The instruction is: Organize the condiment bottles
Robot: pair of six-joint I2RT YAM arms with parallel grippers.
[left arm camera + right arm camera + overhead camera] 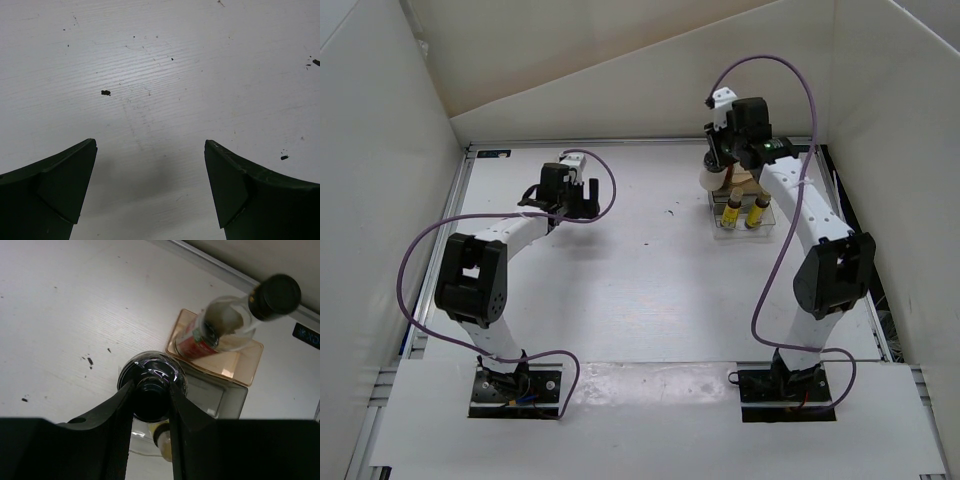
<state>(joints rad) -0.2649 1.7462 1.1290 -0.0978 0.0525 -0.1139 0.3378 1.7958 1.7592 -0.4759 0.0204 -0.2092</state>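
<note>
No writing can be read. The tall bottle (227,327) has a red label low on its clear body, too blurred to read. A small dark tag (306,335) at the 3 o'clock edge of the right wrist view carries bluish marks that are also illegible.

In the top view, the rack (767,222) sits at about 1 o'clock on the worktop (640,290), near the metal rail (650,141) along the far edge and near the right wall (900,150). The widest room lies at the middle of the worktop, between the two arms and toward 6 o'clock.

The right claw (150,390) is clamped on the black cap of the squat jar (155,364), one finger on each side of it. The jar is at the rack's 10 o'clock corner. It is held clear above the rack.

The tall bottle stands on the tan tray end of the rack, at 12 o'clock from the two yellow bottles (731,213), which stand side by side in the clear section.

The left claw (150,145) hangs at about 10 o'clock over speckled white worktop. Its fingers are spread wide, holding and touching nothing.
</note>
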